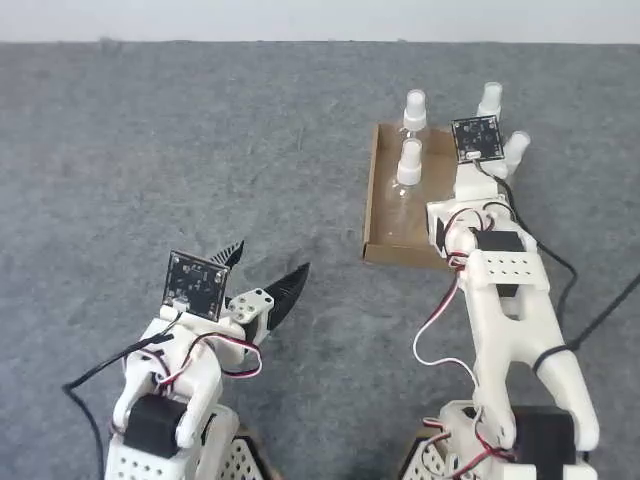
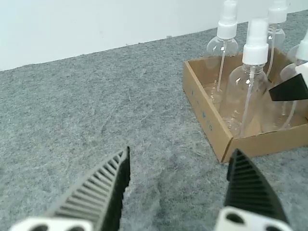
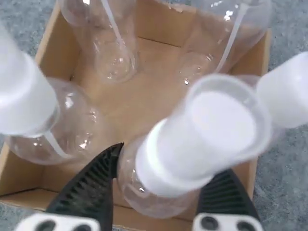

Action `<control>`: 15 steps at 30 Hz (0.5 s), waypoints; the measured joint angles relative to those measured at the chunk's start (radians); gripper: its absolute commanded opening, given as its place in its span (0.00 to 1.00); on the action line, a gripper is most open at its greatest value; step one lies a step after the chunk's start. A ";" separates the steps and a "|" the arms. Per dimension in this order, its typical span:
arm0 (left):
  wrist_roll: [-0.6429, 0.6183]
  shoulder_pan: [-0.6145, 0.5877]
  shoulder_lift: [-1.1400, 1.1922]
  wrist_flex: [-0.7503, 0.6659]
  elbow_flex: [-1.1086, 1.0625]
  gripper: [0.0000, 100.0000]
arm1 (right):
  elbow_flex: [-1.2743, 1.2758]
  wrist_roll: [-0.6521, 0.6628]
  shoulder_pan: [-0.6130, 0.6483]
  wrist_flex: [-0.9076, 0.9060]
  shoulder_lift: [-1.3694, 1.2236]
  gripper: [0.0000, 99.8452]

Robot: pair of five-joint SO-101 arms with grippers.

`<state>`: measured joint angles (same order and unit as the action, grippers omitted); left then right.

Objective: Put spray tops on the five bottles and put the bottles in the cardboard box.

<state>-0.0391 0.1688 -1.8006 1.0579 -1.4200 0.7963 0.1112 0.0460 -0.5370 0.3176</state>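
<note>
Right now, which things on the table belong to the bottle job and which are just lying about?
Job:
cardboard box
five bottles with spray tops
right hand, over the box
left hand, open

Not part of it:
grey mat
white wall behind

No legible text; faint blue marks (image 2: 204,115) on the cardboard box (image 2: 260,143) wall, unreadable.

My left gripper (image 1: 274,255) wide open over the grey mat (image 1: 150,130), well apart from the cardboard box (image 1: 371,190), my right arm (image 1: 505,270) stretched over the box, clear bottles (image 1: 402,200) standing there, four white spray tops (image 1: 410,160) poking up around my wrist
</note>
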 measured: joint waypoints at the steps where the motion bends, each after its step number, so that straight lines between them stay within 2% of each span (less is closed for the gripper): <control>1: 0.000 0.000 0.000 0.000 0.000 0.30 | 0.000 0.000 0.000 0.000 0.000 0.13; 8: 0.000 0.000 0.000 0.000 0.000 0.30 | 0.000 0.000 0.000 0.000 0.000 0.13; 15: 0.000 0.000 0.000 0.000 0.000 0.30 | 0.000 0.000 0.000 0.000 0.000 0.24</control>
<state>-0.0391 0.1688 -1.8006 1.0579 -1.4200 0.7963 0.1112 0.0460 -0.5370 0.3176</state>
